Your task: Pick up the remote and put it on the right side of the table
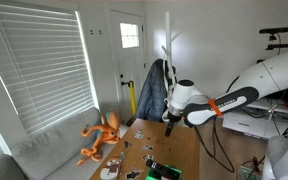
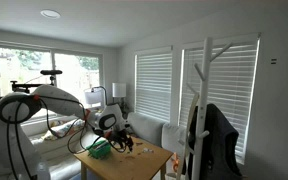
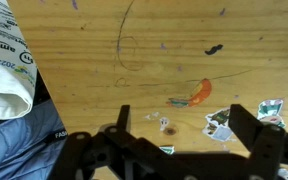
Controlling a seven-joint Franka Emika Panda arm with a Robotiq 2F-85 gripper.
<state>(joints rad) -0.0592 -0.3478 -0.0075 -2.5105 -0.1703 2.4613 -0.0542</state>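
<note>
The long brown wooden table shows in both exterior views (image 1: 174, 150) (image 2: 144, 160) and fills the wrist view (image 3: 144, 50). My gripper (image 1: 170, 126) (image 2: 111, 128) hangs over the table's far part. In the wrist view the gripper (image 3: 184, 128) is open and empty, with only stickers and marks on the wood between its fingers. No remote shows in the wrist view. A small dark object (image 1: 150, 150) lies on the table nearer the camera; I cannot tell whether it is the remote.
An orange octopus toy (image 1: 102, 135) sits on the grey sofa (image 1: 54, 150) beside the table. A green item (image 1: 162, 170) (image 2: 101, 148) lies on the table. A white printed cloth bag hangs at the wrist view's left. A coat rack with a dark jacket (image 1: 154, 90) stands behind.
</note>
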